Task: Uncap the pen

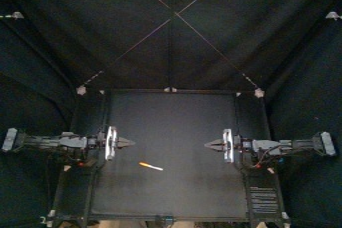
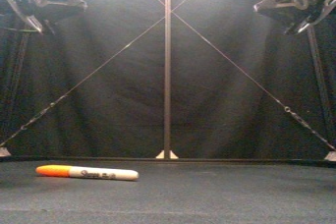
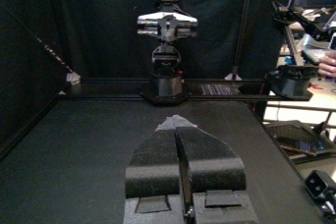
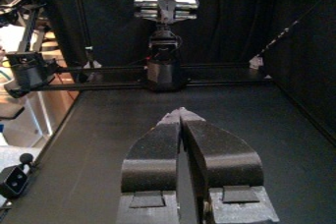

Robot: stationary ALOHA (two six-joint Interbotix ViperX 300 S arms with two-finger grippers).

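**While the pen is lying untouched, both my pairs of fingers are waiting shut**

As I am looking down from above, my left fingers point(image 1: 124, 144) and right fingers point(image 1: 214, 144) are pointing at each other across the surface point(image 1: 187, 122). They are well apart, each pair pressed together and gripping nothing. I am judging this a parked pose that is leaving the middle free for a reach. The pen point(image 1: 150, 166) is lying flat between the two pairs, toward the front edge and nearer my left fingers, touching neither.

From the front, the pen point(image 2: 86, 173) is resting on its side left of centre. Its orange cap point(image 2: 53, 171) is pointing to my left and its white barrel to my right. Both arms are hovering high in the upper corners, well above it.

Through my left wrist camera, the left fingers point(image 3: 176, 122) are closing to a point, empty, with no pen showing. My right wrist camera is showing the same of the right fingers point(image 4: 182, 113). Lying cap-left, the pen is probably inviting my left fingers to the cap and my right to the barrel.
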